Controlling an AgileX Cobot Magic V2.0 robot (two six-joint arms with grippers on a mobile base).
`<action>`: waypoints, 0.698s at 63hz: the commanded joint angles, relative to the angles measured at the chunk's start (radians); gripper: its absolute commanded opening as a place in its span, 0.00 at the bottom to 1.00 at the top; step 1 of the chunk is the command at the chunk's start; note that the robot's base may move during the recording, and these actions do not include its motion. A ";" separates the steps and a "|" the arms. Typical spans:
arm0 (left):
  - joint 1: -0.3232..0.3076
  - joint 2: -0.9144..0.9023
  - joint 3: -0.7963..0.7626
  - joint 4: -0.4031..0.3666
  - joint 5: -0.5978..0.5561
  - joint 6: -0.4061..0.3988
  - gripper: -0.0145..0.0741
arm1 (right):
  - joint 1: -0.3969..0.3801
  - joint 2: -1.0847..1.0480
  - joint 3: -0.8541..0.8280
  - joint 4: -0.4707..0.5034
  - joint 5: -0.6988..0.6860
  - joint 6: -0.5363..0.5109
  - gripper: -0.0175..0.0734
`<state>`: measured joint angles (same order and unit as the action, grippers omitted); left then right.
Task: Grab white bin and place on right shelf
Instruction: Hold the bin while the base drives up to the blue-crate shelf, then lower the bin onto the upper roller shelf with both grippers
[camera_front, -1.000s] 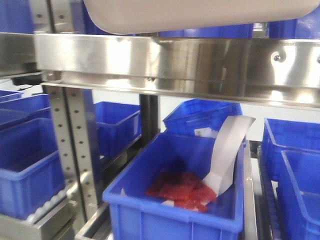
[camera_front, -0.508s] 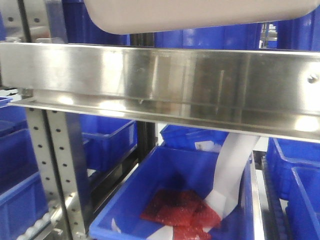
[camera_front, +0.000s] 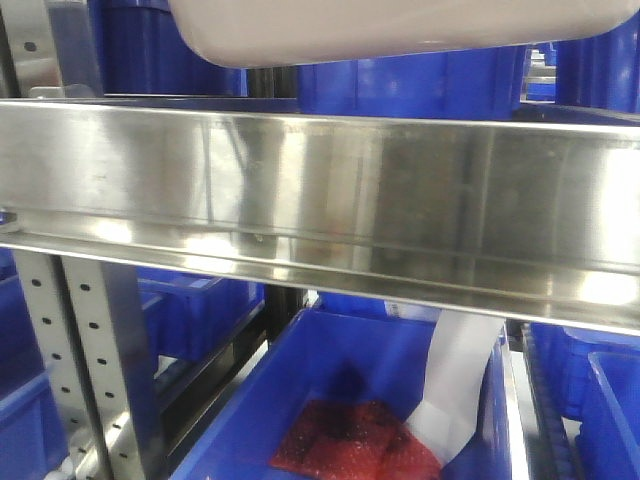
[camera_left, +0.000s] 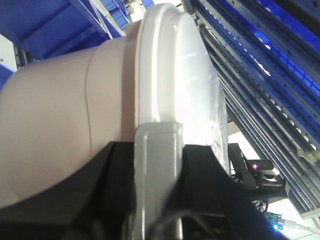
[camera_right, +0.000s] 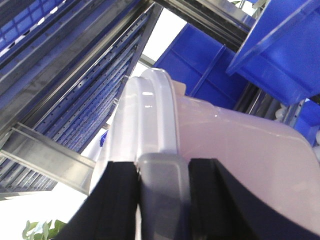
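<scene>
The white bin (camera_front: 390, 28) hangs at the top of the front view, its pinkish underside just above the shelf's broad steel front rail (camera_front: 330, 190). In the left wrist view the bin (camera_left: 60, 130) fills the frame, and my left gripper (camera_left: 158, 165) is shut on its grey handle clip (camera_left: 157, 150). In the right wrist view the bin (camera_right: 240, 155) shows again, and my right gripper (camera_right: 162, 195) is shut on the grey handle clip (camera_right: 162, 180) at its other end. Neither gripper shows in the front view.
Blue bins (camera_front: 420, 85) stand on the shelf level behind the rail. Below, a blue bin (camera_front: 350, 400) holds red packets (camera_front: 350, 445) and a white strip (camera_front: 455, 385). A perforated steel upright (camera_front: 90, 360) stands at the left. More blue bins (camera_right: 280, 45) hang over the right wrist view.
The shelf rail has grown larger and dropped lower in the front view, so the view has moved closer and up. The bin stays at the top of the frame.
</scene>
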<state>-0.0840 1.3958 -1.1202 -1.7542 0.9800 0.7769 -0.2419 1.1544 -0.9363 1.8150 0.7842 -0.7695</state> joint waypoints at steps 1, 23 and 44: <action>-0.046 -0.042 -0.044 -0.165 0.211 0.020 0.02 | 0.034 -0.025 -0.040 0.068 0.189 -0.001 0.26; -0.046 -0.042 -0.044 -0.165 0.211 0.020 0.02 | 0.034 -0.025 -0.040 0.068 0.189 -0.001 0.26; -0.046 -0.042 -0.044 -0.165 0.211 0.020 0.02 | 0.034 -0.025 -0.040 0.068 0.189 -0.001 0.26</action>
<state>-0.0840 1.3958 -1.1202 -1.7542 0.9800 0.7769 -0.2419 1.1544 -0.9363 1.8150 0.7842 -0.7695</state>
